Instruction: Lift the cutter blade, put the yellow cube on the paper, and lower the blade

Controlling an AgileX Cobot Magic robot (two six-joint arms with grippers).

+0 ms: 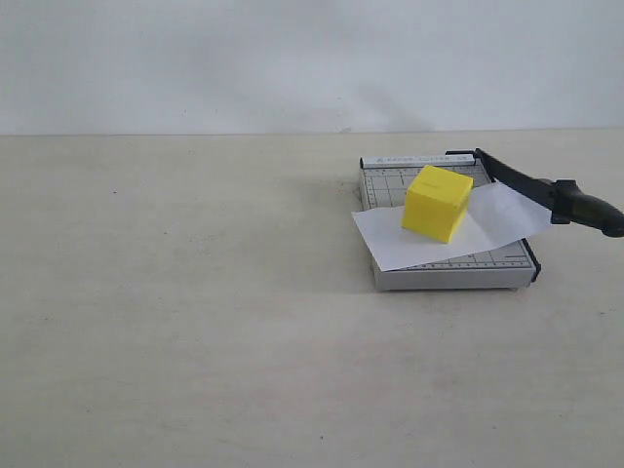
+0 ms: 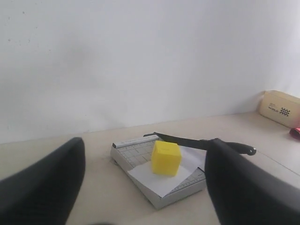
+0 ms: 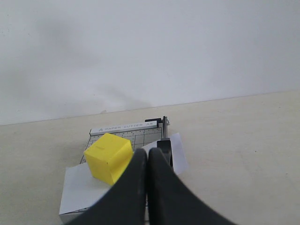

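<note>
Worktop [image 1: 195,370], pale and matte, carries everything here. On the near side two pincers hang short of the trimmer and touch nothing. The left pincer [image 2: 146,145] is spread wide with only air between its fingers. The right pincer [image 3: 148,157] is pressed together on nothing.

Beyond them, toward the right, sits the grey trimmer base [image 1: 448,278], which bears only a sheet and a block. The paper [image 1: 390,239] lies askew across it, one corner spilling over the left edge and its right part reaching out under the blade. The yellow cube [image 1: 438,203] rests on the paper about mid-base, left of the cutting edge and apart from the blade.

The cutter blade [image 1: 517,177] is hinged at the far right corner and slants up and out to the right. Its thick handle [image 1: 590,210] hangs in the air past the base, so lowering it looks like the step not yet done.

The blade is probably stiff and swings only on its hinge, so the thick handle is the sensible place to grip or press. The cube looks rigid, smooth and light, easy to nudge. The paper is thin and floppy and may shift.

Farther off, past the trimmer, a cream box [image 2: 281,108] stands on the worktop; what it holds cannot be seen.
</note>
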